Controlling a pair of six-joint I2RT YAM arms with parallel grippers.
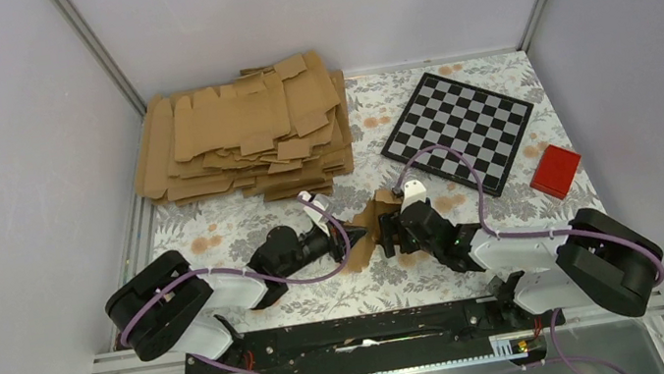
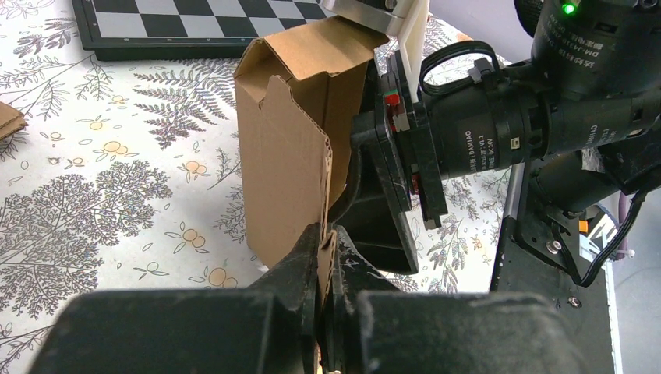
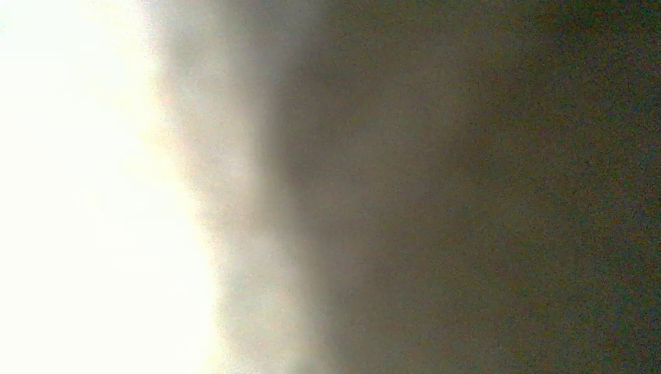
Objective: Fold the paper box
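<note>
The paper box [image 1: 367,233], a single piece of brown kraft cardboard, sits at the middle of the counter [image 1: 244,225], held up between the tips of two robot arms. In the left wrist view the paper box [image 2: 284,156] is partly folded into a tall sleeve. Its long axis runs up the frame, and its open upper end points toward the chessboard [image 2: 195,23]. A notched flap hangs along its front edge. From above, it shows as a crumpled brown shape slanting from near left to far right.

The left arm [image 1: 224,287] reaches in from the left. Its jaws are pinched together on the thin lower edge of the cardboard, so the box rises straight out of them. The right arm [image 1: 516,249] reaches in from the right, with one black finger lying against the far side of the box. The right jaws are apart, though the right wrist view is only a blur of white and dark.

Also on the fern-patterned counter:
- One big pile of flat cardboard blanks [image 1: 245,130] at the far left.
- One chessboard [image 1: 458,128] at the far right.
- One small red block [image 1: 555,170] just beside the chessboard's right corner.
</note>
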